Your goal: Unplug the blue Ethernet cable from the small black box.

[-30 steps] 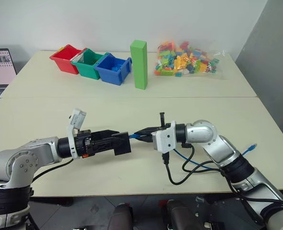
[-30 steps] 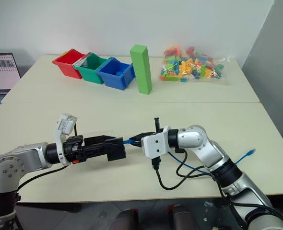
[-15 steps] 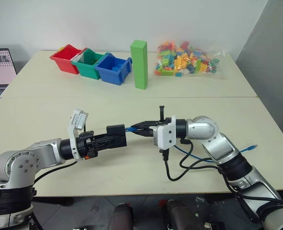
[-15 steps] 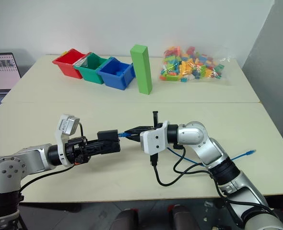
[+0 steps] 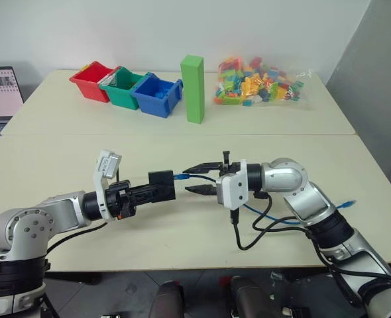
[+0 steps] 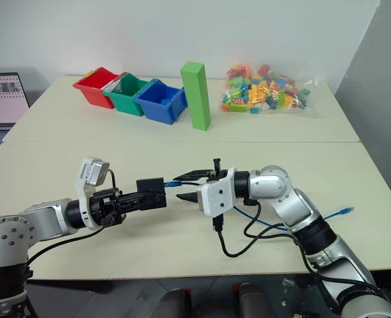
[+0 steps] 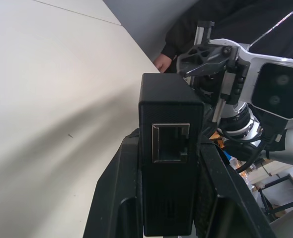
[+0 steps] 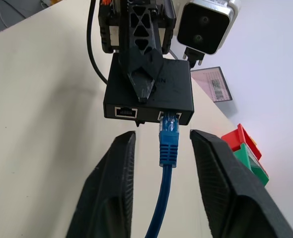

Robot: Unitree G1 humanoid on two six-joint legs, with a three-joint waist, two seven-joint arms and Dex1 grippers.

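Between the spread fingers of the right gripper (image 8: 159, 191), the thin bright blue Ethernet cable (image 8: 167, 144) ran ungripped, its plug at the port of the small matte black box (image 8: 149, 94), clenched above the bench (image 5: 63, 146) by the left gripper (image 5: 157, 191). The plug was still in the port.

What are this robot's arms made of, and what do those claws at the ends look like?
Both arms are rounded silver-grey segments with black joints and loose black cables. Each wrist carries a white camera block. The left claw and right claw each have two black fingers, ridged inside, with a triangular lattice on the back.
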